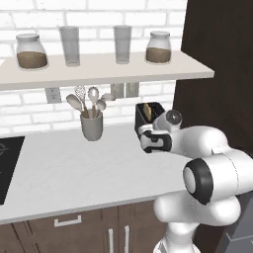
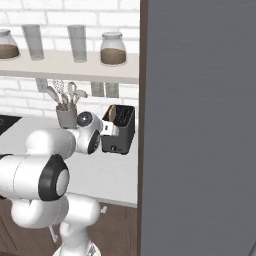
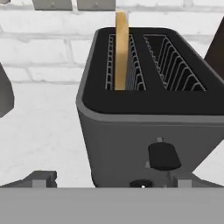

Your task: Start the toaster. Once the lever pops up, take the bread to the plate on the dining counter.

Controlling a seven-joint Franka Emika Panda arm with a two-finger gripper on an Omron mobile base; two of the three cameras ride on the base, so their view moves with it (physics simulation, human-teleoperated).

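The open, empty gripper [image 3: 111,183] sits right in front of the toaster [image 3: 153,109], with the lever [image 3: 163,156] just above its tips and the bread [image 3: 121,50] up in the left slot.

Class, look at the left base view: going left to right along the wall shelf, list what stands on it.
Jar with brown contents → empty glass → second empty glass → second jar with brown contents.

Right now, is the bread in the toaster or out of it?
In. The bread stands upright in the left slot of the toaster, its top above the rim; the right slot is empty.
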